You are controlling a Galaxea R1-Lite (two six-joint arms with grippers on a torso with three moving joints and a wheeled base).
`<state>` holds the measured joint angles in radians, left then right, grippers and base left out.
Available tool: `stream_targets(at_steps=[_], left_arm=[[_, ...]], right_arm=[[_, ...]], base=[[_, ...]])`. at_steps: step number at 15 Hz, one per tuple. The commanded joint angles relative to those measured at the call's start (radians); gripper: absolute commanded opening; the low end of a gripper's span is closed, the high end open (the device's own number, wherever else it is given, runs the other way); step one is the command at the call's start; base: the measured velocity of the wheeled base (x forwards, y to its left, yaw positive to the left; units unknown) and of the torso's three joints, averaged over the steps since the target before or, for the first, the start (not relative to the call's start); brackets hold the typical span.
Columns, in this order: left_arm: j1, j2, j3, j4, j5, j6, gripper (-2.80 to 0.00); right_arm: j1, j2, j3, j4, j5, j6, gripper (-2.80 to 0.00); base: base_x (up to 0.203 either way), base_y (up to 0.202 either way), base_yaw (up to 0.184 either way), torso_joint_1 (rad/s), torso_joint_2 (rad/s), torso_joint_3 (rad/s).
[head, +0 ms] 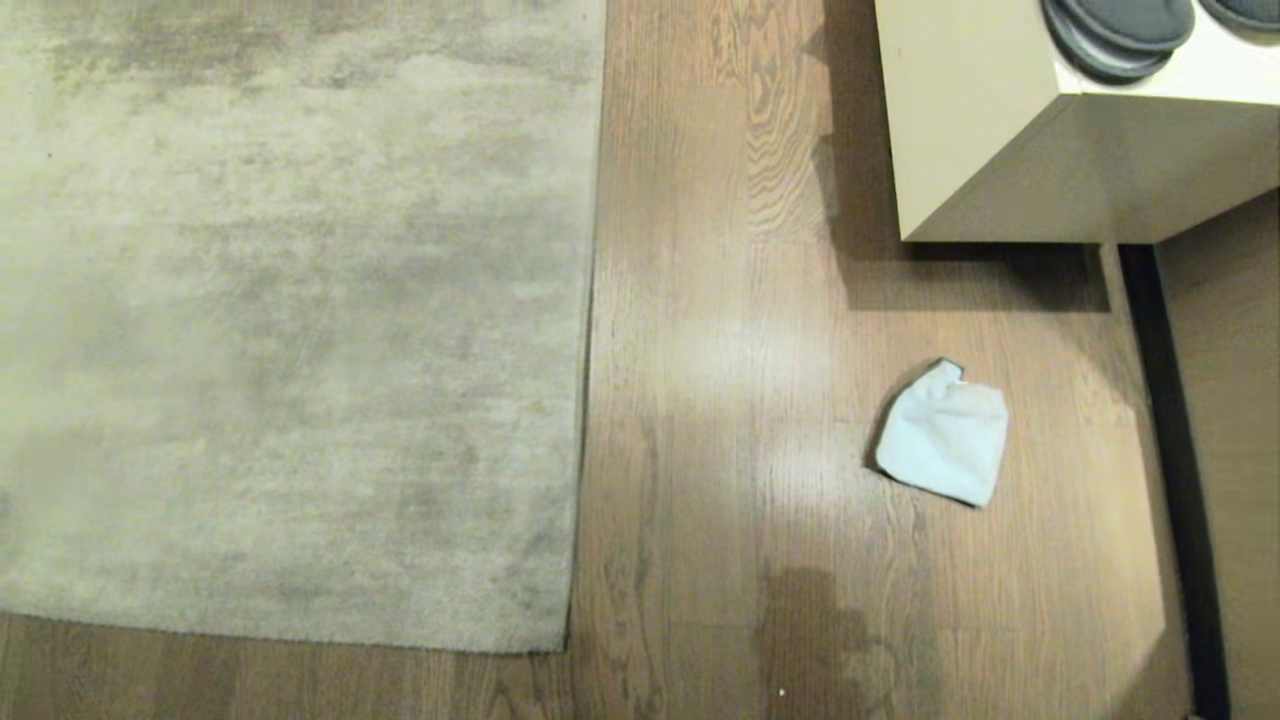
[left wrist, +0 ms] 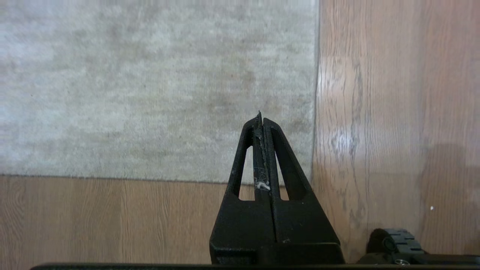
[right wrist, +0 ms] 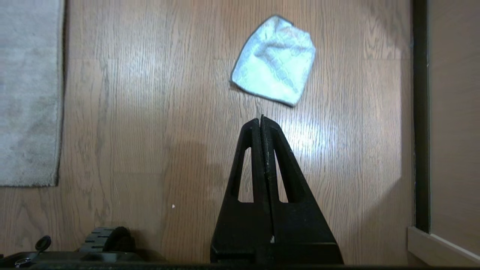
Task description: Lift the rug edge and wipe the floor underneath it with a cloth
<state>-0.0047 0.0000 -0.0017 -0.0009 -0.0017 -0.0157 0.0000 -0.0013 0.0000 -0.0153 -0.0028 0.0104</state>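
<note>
A large pale beige-grey rug (head: 290,330) lies flat on the wood-grain floor (head: 720,450), its straight edge (head: 590,330) and square corner (head: 563,645) near the middle of the head view. The cloth (head: 942,435), pale bluish-white side up with a dark grey rim, lies crumpled on the floor to the right of the rug. Neither arm shows in the head view. My left gripper (left wrist: 260,117) hangs shut and empty above the rug corner (left wrist: 312,180). My right gripper (right wrist: 261,120) hangs shut and empty above the bare floor, just short of the cloth (right wrist: 275,60).
A cream cabinet (head: 1000,130) with dark round pads (head: 1120,30) on top stands at the far right. A dark strip (head: 1170,450) runs along the floor at the right. My wheeled base (right wrist: 108,240) shows at the near side.
</note>
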Motion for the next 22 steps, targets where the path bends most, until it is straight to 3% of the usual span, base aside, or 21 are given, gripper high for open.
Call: stream_targets(at_steps=[1, 22], left_arm=[[0.000, 0.000, 0.000, -0.001, 0.000, -0.001, -2.80], [0.000, 0.000, 0.000, -0.001, 0.000, -0.003, -2.80]], right_arm=[[0.000, 0.003, 0.000, -0.002, 0.000, 0.000, -2.80], [0.001, 0.002, 0.000, 0.000, 0.000, 0.000, -2.80]], base=[[0.000, 0.000, 0.000, 0.000, 0.01, 0.203], [0.000, 0.000, 0.000, 0.003, 0.00, 0.202]])
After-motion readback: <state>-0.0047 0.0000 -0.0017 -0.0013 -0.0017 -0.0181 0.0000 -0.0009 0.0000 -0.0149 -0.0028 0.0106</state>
